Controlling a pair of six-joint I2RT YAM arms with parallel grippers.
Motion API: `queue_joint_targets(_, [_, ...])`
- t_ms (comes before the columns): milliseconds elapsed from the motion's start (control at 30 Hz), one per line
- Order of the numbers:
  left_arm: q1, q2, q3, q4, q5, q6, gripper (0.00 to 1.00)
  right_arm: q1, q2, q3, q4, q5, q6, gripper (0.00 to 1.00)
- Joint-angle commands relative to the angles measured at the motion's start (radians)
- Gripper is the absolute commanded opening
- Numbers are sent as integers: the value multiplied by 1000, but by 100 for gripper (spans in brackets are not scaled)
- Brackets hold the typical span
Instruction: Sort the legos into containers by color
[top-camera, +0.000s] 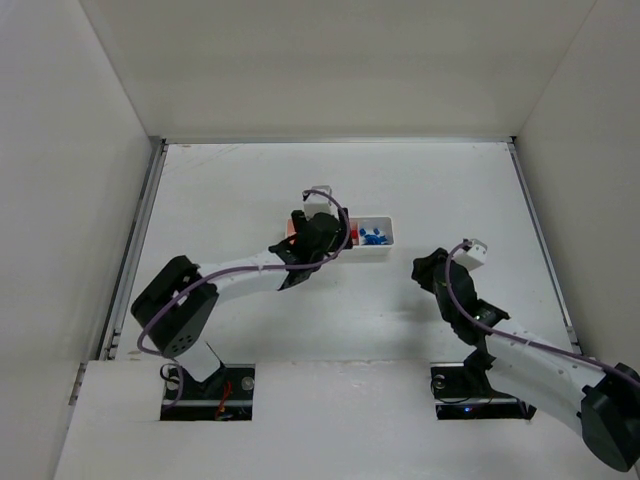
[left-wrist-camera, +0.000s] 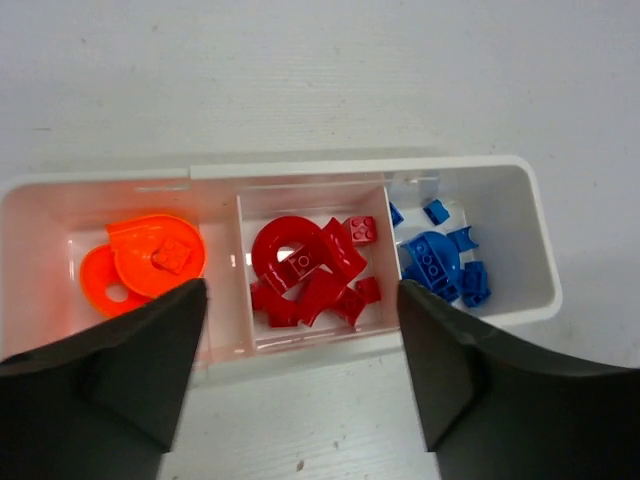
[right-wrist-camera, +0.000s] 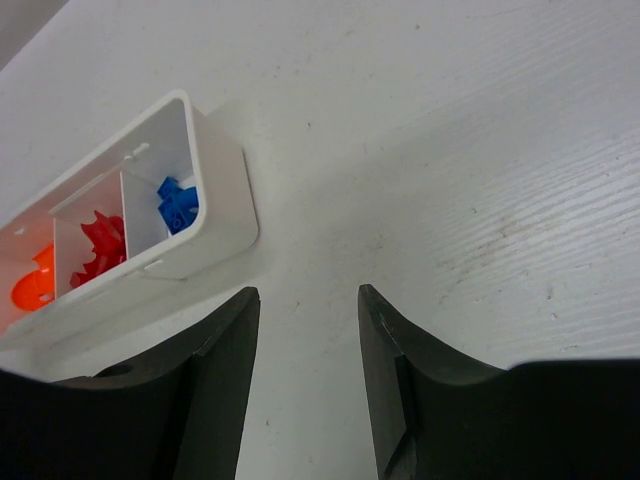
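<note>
The table (top-camera: 400, 330) shows no loose piece in any view, though the left arm (top-camera: 240, 275) hides a patch of it. The tray (left-wrist-camera: 350, 165) lies just 12 o'clock of the table's centre. The left jaws hover over it, spread wide and empty. The right arm (top-camera: 470, 300) sits at 4 o'clock of the tray, right jaws also spread, holding nothing. Each of the 3 compartments holds 1 colour: orange legos (left-wrist-camera: 140, 265) at 9 o'clock, red legos (left-wrist-camera: 300, 270) in the middle, blue legos (left-wrist-camera: 440, 265) at 3 o'clock. Sorting looks finished. The next move is to lift the left arm straight up, clear of the rim, then check beneath it.
</note>
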Motion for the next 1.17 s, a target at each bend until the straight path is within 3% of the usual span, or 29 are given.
queue_joint_targets(0, [-8,-165,-79,35,-39,24,83,-17,12,1,46,-3,14,50])
queue_joint_targets(33, [-5,-205,-110,36,-46,25,100,-22,15,0,49,-4,14,50])
queue_joint_targets(200, [44,-459,-316,12,-99,7,100,-28,35,3,59,-17,16,44])
queue_joint_targets(433, [212,-855,-552,-175,-121,-136,100,-31,49,9,51,-24,21,20])
queue_joint_targets(633, [395,-909,-560,-379,-84,-232,100,-36,44,7,46,-24,28,11])
queue_joint_targets(733, [420,-882,-555,-381,-81,-233,100,-36,60,12,45,-23,28,15])
queue_joint_targets(900, [380,-804,-537,-381,-85,-239,100,-31,64,12,49,-12,27,47])
queue_joint_targets(1133, [340,-759,-537,-338,-101,-231,100,-31,100,27,51,-4,22,55])
